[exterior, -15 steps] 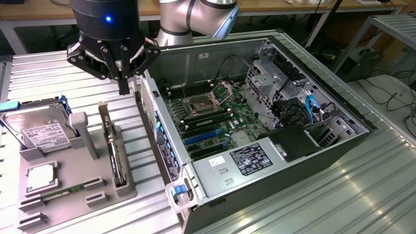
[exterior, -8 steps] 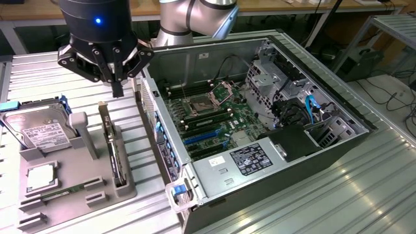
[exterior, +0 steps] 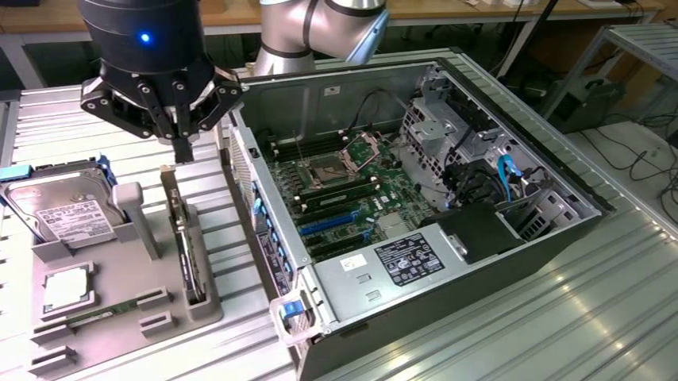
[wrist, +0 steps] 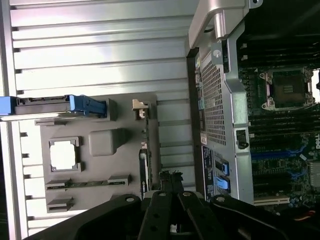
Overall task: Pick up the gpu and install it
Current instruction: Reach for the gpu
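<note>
The gpu stands on edge in a slot of the grey holder tray, its silvery end bracket pointing up. My gripper hangs just above the card's upper end with its fingers shut and nothing between them. From the wrist camera the gpu is a thin dark strip seen edge on, its bracket tab at the far end. The gripper sits over the near end of the card. The open computer case lies at the exterior view's right of the tray.
In the tray are a silver hard drive, a square processor and a green memory stick. Inside the case lies the motherboard with blue card slots. The case wall stands close beside the tray.
</note>
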`<state>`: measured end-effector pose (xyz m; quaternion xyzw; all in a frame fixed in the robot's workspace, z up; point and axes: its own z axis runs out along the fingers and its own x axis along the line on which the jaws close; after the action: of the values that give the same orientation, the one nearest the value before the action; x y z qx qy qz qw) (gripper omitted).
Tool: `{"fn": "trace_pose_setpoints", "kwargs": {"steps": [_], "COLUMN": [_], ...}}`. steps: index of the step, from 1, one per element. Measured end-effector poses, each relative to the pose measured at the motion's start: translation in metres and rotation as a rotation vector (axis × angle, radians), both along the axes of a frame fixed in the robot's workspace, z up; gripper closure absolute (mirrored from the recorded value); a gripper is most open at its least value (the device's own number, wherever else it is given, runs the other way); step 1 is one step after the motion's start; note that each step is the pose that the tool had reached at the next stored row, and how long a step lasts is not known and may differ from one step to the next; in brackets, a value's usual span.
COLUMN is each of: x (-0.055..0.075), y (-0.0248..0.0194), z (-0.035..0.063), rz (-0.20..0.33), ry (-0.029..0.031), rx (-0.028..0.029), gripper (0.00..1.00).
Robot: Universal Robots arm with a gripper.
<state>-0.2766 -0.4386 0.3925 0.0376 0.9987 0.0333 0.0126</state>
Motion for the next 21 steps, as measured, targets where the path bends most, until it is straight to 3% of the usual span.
{"fn": "trace_pose_setpoints", "kwargs": {"steps": [7,16,21], "x": [-0.015,-0.036,-0.037], "y": [-0.0041,-0.0046,-0.005], "z": [-0.0002,-0.0004,-0.0003], "rz": [0.028,0.042,0.044], "ry": [0.0,0.0,0.0], "rx": [0.0005,0.0013,0.0026], "gripper": [0.89,0.89,0.89]}}
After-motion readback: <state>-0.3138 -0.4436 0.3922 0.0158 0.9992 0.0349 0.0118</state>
